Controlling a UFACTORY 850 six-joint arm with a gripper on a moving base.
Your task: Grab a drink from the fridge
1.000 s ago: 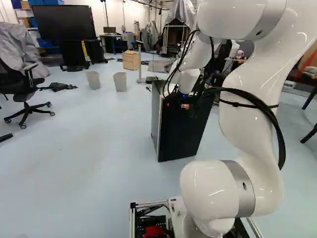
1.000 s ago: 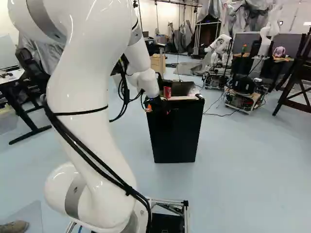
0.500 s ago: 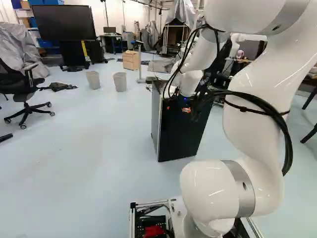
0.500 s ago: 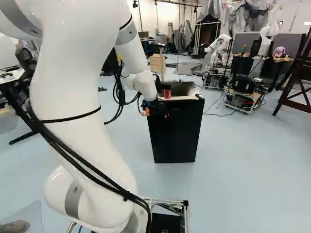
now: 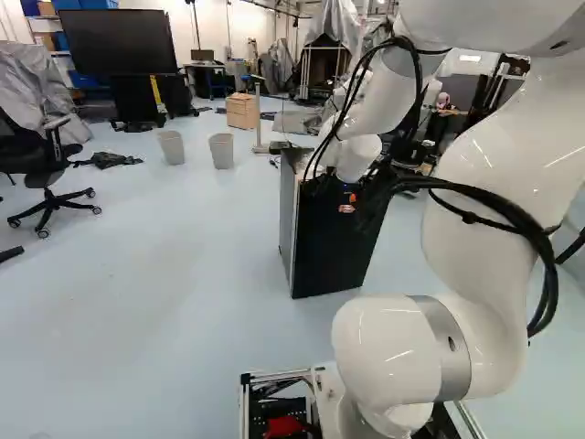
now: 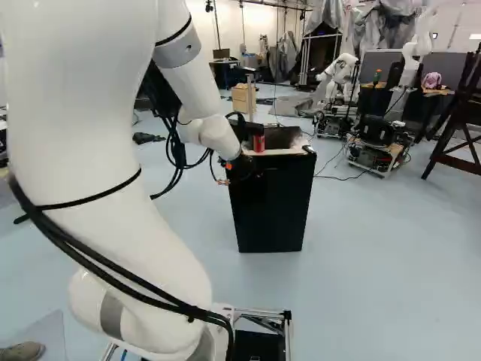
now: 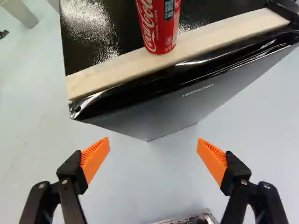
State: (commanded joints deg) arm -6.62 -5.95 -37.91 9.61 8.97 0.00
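Left base view. One black fridge (image 5: 334,247), upright, door closed, right of the middle of the frame. My gripper (image 5: 349,203), black, shows against the fridge's upper front (orange touches give it away). Two grey bins (image 5: 221,151), upper left; beyond them, one large dark screen (image 5: 117,41). One black office chair (image 5: 41,165), left edge.

Right base view. The same fridge, middle of the frame. On its top: one red can (image 6: 258,143), upright, the drink in question. My white arm (image 6: 113,188) fills the left side, its wrist reaching to just beside the fridge's top left corner. Another robot (image 6: 342,79), white, upper right.

Wrist view. My fingers: two, spread well apart, orange pads (image 7: 95,158) facing each other across pale floor (image 7: 149,186) (I am open, then, and ungripping). Ahead of them: the fridge's front and dark top, with a pale strip (image 7: 112,72) along the front edge. The can stands on that strip, ahead of the gap between my fingers (white lettering on its side).
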